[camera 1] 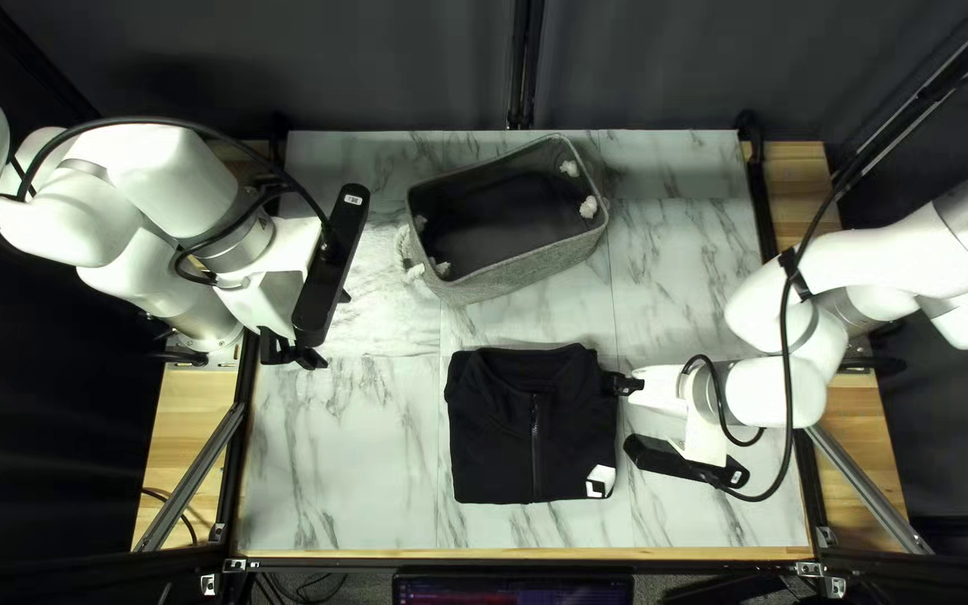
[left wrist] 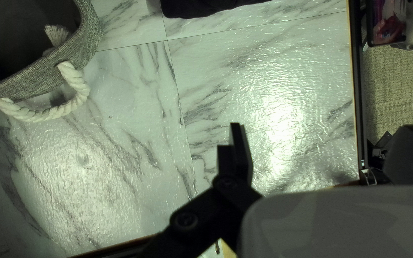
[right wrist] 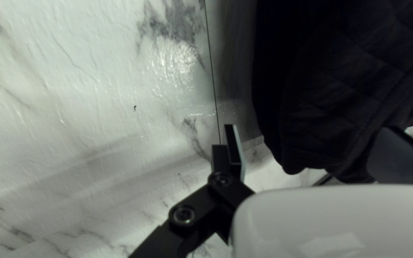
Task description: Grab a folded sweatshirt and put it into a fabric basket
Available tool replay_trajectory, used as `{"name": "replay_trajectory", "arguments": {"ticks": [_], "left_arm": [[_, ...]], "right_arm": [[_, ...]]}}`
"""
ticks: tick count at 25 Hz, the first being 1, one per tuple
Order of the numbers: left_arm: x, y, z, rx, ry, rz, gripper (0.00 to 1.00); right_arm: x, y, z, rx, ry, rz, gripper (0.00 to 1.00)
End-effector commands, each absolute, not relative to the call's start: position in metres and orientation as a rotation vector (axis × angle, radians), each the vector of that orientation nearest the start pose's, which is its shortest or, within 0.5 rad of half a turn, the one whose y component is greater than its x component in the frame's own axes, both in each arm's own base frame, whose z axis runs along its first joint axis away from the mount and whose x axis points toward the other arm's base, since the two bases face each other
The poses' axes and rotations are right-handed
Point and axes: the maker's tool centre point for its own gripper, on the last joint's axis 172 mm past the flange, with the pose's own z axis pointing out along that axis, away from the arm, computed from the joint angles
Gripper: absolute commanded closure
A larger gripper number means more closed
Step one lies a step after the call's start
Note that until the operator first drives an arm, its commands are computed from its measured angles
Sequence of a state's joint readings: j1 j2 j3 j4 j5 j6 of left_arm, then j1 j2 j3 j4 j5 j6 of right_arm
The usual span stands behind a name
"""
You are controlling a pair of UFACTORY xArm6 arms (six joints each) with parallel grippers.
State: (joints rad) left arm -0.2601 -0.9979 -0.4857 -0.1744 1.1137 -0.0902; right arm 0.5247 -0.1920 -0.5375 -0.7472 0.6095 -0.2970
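Black and folded, the sweatshirt [camera 1: 493, 443] lies on the bench [camera 1: 338, 471], our open right jaws at its side; we should straddle every layer, deeply, before closing. Our left jaws gape too; beyond sits the grey basket [camera 1: 523, 270].

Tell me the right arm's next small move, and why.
I'd ease the right gripper slightly toward the folded sweatshirt before closing: its fingers stand open right at the sweatshirt's side edge, so a grip now might catch little cloth.
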Motion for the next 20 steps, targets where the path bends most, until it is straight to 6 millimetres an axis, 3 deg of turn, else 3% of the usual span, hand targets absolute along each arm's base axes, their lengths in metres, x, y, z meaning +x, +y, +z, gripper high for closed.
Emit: {"name": "replay_trajectory", "arguments": {"ticks": [1, 9, 20], "left_arm": [[0.287, -0.114, 0.293, -3.318, 0.203, -0.563, 0.0], [0.287, -0.114, 0.293, -3.318, 0.203, -0.563, 0.0], [0.287, -0.114, 0.293, -3.318, 0.203, -0.563, 0.0]], "right_arm": [[0.393, 0.148, 0.119, -2.699, -2.396, -0.398, 0.0], [0.388, 0.122, 0.098, -2.527, -2.601, -0.598, 0.0], [0.386, 0.109, 0.063, -2.474, -2.649, -0.489, 0.0]]}}
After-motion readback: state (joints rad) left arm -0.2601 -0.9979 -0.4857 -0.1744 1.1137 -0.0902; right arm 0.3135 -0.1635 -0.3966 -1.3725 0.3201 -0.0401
